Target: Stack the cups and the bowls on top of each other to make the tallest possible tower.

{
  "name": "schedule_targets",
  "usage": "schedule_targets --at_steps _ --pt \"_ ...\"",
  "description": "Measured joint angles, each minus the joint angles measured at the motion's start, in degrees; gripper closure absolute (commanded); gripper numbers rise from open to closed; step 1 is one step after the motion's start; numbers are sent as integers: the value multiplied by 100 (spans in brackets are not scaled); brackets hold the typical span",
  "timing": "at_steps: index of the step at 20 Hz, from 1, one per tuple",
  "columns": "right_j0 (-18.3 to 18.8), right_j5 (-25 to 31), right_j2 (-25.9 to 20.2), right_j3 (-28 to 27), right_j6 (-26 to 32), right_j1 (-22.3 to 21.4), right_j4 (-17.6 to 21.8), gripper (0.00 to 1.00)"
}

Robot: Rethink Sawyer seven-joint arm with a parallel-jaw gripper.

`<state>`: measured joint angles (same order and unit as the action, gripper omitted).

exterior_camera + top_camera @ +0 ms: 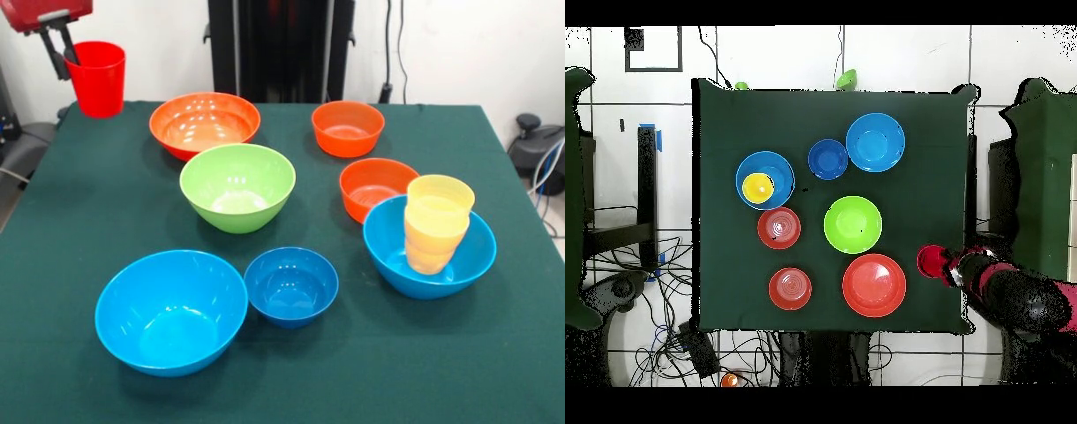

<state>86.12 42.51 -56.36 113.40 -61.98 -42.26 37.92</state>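
A: Where is the gripper [69, 55] at this moment?

B: It is above the far corner of the green table [79, 221], and it is clamped on the rim of the red cup [97, 78], which hangs in the air, upright.

A: And the tower?

B: The yellow cups [435, 223] (nested one in another) stand inside a large light-blue bowl [430, 252]. They lean a little.

A: The other bowls?

B: All are apart on the cloth: the second large light-blue bowl [170, 311], the small dark blue bowl [290, 285] just beside it, the green bowl [237, 186] in the middle, the large orange bowl [204, 124], and two small orange bowls [348, 127], one touching the tower's base.
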Motion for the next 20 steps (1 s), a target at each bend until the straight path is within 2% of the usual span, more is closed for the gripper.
schedule_targets --at_steps 9,12,13,20 --pt "-583 -1 535 16 -203 -567 -488 100" --pt "-897 0 703 39 -438 -786 -697 100" --pt "-1117 -4 784 77 -642 -926 -824 100" --pt "-1785 -13 993 265 -1380 -1310 -1191 100"
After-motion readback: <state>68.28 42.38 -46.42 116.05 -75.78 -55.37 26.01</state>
